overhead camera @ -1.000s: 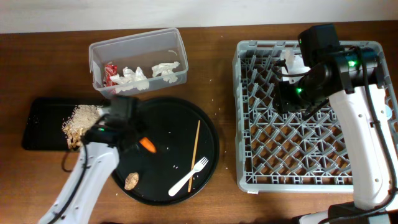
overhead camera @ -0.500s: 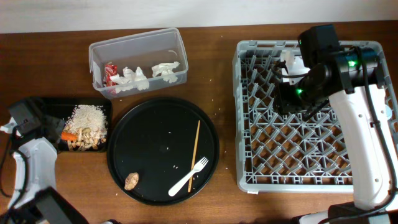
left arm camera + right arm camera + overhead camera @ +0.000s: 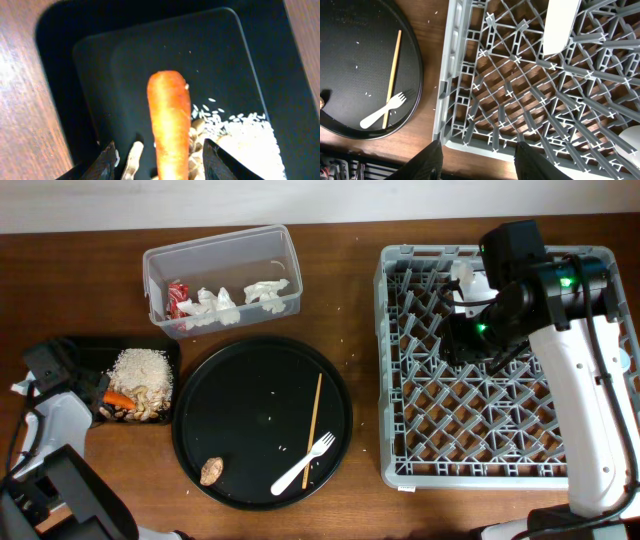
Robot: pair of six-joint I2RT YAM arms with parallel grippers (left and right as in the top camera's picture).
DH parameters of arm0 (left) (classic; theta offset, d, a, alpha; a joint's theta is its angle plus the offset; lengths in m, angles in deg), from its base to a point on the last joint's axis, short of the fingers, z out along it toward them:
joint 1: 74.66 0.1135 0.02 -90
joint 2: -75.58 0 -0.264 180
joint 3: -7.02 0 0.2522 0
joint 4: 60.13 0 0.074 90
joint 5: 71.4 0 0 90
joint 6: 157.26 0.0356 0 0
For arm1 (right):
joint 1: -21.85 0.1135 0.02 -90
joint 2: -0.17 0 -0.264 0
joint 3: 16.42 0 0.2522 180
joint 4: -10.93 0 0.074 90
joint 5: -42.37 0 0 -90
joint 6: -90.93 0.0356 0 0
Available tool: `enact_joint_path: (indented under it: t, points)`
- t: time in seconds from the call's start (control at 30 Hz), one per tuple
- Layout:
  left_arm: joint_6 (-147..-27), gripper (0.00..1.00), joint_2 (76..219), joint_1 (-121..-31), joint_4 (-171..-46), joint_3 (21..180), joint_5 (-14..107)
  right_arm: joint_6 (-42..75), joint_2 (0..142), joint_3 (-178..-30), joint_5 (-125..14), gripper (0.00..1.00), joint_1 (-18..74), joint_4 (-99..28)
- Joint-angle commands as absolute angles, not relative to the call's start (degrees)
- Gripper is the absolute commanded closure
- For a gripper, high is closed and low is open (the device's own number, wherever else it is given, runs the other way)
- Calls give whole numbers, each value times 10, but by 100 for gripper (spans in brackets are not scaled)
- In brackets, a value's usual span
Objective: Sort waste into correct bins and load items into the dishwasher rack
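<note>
The left gripper (image 3: 159,150) is about half open, and its dark fingers stand on either side of a smooth, tapered orange carrot (image 3: 169,115) without pinching it. The carrot lies in the matte black tray (image 3: 125,60), partly on tan peanuts (image 3: 134,155) and beside loose white rice (image 3: 250,142). The tray's left half is bare up to its rounded rim. The right gripper (image 3: 480,155) is also about half open and holds nothing. It hangs over the near-left corner of the grey plastic lattice rack (image 3: 451,75). A narrow strip of wood-grain counter (image 3: 432,75) parts the rack from the round tray (image 3: 350,65), which carries a thin wooden chopstick (image 3: 393,70) crossing a white fork (image 3: 382,111), and a brown lump (image 3: 211,470) apart from them. Farther off, the clear tub (image 3: 160,265) holds crumpled tissues (image 3: 215,305) and a red wrapper (image 3: 177,296).
</note>
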State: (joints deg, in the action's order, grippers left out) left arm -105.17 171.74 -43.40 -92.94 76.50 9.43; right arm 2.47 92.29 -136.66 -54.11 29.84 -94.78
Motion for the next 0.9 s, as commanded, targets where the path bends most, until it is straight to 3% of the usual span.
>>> enact_joint_path:
  t: [0.0,0.2,0.37,0.5,0.63,0.87]
  points:
    - [-1047,46,1691,-431,-930,774,143,29,924,-1365,-544,50,301,-950]
    - [-1007,52,1586,-472,-1004,774,348,29,924,-1365,-544,50,301,-950]
    - [-938,46,1576,-602,-1214,772,331,29,924,-1365,-544,50,301,-950]
    - [-932,42,1576,-727,-1343,763,244,29,924,-1365,-545,50,301,-951]
    - [-935,39,1576,-790,-1343,730,203,29,924,-1365,-544,50,301,-959]
    - [-935,38,1576,-795,-1304,654,202,29,924,-1365,-544,50,301,-965]
